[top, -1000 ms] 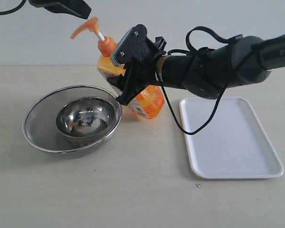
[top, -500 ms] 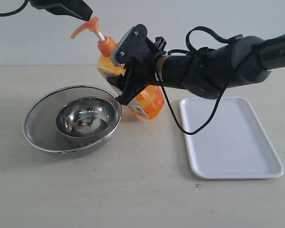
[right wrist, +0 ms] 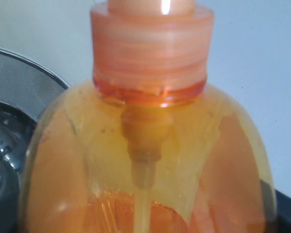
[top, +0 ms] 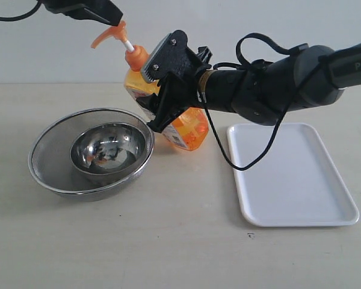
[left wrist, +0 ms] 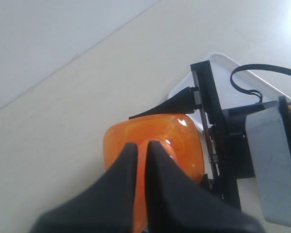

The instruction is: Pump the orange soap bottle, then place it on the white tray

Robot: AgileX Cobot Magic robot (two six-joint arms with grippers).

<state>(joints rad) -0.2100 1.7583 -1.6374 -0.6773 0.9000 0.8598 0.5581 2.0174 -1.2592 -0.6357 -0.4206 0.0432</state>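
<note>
A plain cream worktop (top: 168, 241) fills the lower part of the exterior view, matte and lightly scuffed, with a small dark speck (top: 250, 235) in front of the tray (top: 289, 180). Behind it stands a bare, pale grey wall (top: 240, 21); their meeting line runs level across the picture.

The bottle (top: 189, 129) is near the middle of the worktop, between the strainer (top: 48, 159) on the left and the tray on the right, apart from the tray. It leans with its pump head (top: 108, 33) towards the upper left. I cannot tell whether its lower corner touches the worktop.

The right tool (top: 161, 90) is clamped across the bottle's body, one jaw on its near side and one on its far side. Its dark arm reaches in from the right, above the tray, with a black cable (top: 219, 144) looping down from it.

The left tool (left wrist: 138, 153) comes in from the top left, its fingers drawn together with only a thin slit between them, its tip resting on the pump head.

A shiny steel bowl (top: 108, 147) sits inside the mesh strainer, which rests on the worktop. The glossy white tray lies flat on the worktop.
</note>
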